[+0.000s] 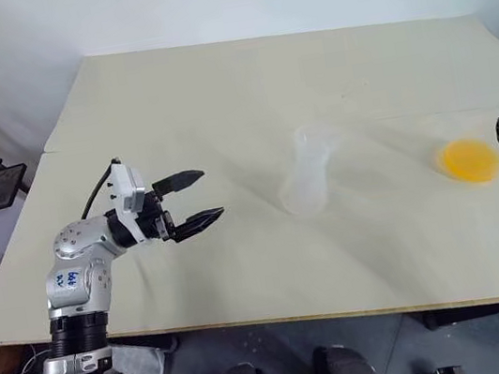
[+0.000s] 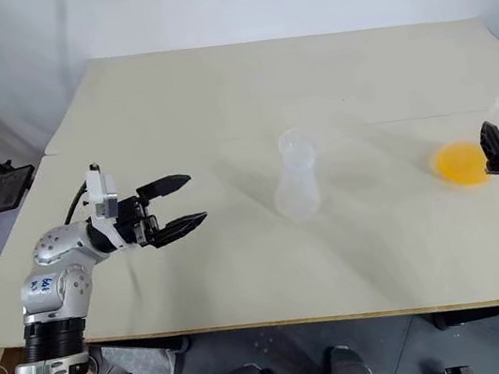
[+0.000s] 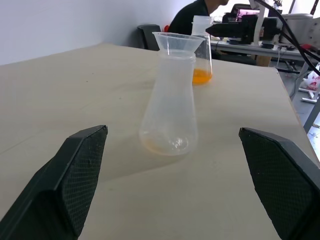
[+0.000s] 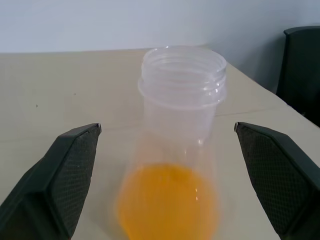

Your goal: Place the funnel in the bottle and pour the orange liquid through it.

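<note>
The clear plastic funnel (image 3: 176,41) already sits in the mouth of the translucent, wide-based plastic bottle (image 3: 169,112) at mid-bench (image 1: 219,116). The orange liquid (image 4: 167,202) pools in a second clear, wide-mouthed plastic container (image 4: 181,107) near the bench's right edge. That container looks light, thin-walled and slick, so it may crush or slip; its ribbed neck seems the best hold. The right gripper (image 4: 167,165), wide open and empty, frames it. The left gripper (image 1: 190,199), also wide open and empty, faces the bottle from well apart. Nothing lies between; a seated person beyond the bench is hard to make out.
</note>
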Robot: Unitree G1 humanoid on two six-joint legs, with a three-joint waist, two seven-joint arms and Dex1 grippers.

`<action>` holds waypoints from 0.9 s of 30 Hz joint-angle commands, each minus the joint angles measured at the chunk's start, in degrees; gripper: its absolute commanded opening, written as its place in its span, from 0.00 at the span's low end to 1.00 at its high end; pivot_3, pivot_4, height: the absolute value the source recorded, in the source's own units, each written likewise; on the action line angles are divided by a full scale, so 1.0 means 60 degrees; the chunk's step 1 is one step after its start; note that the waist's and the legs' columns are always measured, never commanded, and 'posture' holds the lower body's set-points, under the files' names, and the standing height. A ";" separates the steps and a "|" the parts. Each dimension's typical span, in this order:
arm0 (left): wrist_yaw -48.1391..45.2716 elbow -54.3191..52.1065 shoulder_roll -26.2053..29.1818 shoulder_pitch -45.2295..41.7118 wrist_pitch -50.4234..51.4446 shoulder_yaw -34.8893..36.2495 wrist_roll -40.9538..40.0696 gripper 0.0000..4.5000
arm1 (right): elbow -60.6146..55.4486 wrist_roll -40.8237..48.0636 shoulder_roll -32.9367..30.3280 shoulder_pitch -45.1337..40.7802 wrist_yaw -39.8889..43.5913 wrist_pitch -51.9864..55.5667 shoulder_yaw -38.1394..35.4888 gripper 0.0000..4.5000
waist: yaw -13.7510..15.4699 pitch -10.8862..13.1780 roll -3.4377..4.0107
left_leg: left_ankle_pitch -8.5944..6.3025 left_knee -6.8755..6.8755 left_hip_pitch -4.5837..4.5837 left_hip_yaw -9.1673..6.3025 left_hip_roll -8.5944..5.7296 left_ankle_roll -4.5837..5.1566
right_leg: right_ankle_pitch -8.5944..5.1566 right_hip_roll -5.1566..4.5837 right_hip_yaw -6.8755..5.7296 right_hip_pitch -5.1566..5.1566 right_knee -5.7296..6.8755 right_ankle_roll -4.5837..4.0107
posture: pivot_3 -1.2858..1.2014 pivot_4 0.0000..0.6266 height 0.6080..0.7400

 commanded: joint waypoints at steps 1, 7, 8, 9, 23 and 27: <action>0.0051 -0.0416 0.0116 0.0056 -0.0018 0.0087 -0.0246 0.99 | 0.0125 -0.0209 -0.0285 -0.0380 0.0165 -0.0318 -0.0043 1.00 | -0.0001 0.0000 0.0000 | 0.0000 -0.0001 0.0001 -0.0002 0.0000 0.0000 | 0.0000 0.0000 0.0000 0.0000 0.0000 0.0000 | 0.52 0.24 1.00; 0.0107 -0.0518 0.0085 0.0163 -0.0068 0.0094 -0.0248 0.99 | 0.0654 -0.0339 -0.0281 -0.0812 0.0305 -0.0434 -0.0020 1.00 | -0.0005 0.0000 0.0001 | 0.0000 -0.0001 -0.0001 -0.0002 0.0001 0.0000 | 0.0000 0.0001 -0.0004 0.0001 -0.0003 0.0000 | 0.52 0.24 1.00; 0.0119 -0.0534 0.0074 0.0177 -0.0076 0.0090 -0.0251 0.99 | 0.0779 -0.0370 -0.0292 -0.0878 0.0317 -0.0472 -0.0026 1.00 | -0.0009 0.0000 0.0001 | 0.0000 -0.0001 -0.0001 -0.0001 0.0001 0.0000 | 0.0000 0.0001 -0.0005 0.0000 -0.0003 0.0000 | 0.52 0.24 1.00; 0.0129 -0.0545 0.0068 0.0186 -0.0082 0.0086 -0.0255 0.99 | 0.0865 -0.0401 -0.0300 -0.0923 0.0332 -0.0499 -0.0029 1.00 | -0.0009 0.0000 0.0001 | 0.0000 -0.0001 -0.0001 -0.0001 0.0002 0.0000 | 0.0000 0.0002 -0.0005 0.0000 -0.0003 0.0000 | 0.52 0.24 1.00; 0.0143 -0.0477 0.0034 0.0277 -0.0292 0.0131 -0.0264 1.00 | 0.1592 -0.0609 -0.0236 -0.1298 0.0621 -0.1171 -0.0050 0.27 | -0.0014 0.0001 0.0002 | 0.0001 -0.0002 -0.0002 -0.0002 0.0002 -0.0002 | 0.0000 0.0001 -0.0005 0.0001 -0.0005 0.0000 | 0.52 0.24 1.00; 0.0166 -0.0533 0.0017 0.0417 -0.0339 0.0146 -0.0285 1.00 | 0.1502 -0.0483 -0.0198 -0.1251 0.0830 -0.1296 -0.0110 0.27 | -0.0038 0.0002 0.0003 | 0.0001 -0.0003 -0.0001 -0.0002 0.0003 -0.0002 | 0.0000 0.0001 -0.0003 0.0000 -0.0007 0.0000 | 0.52 0.24 1.00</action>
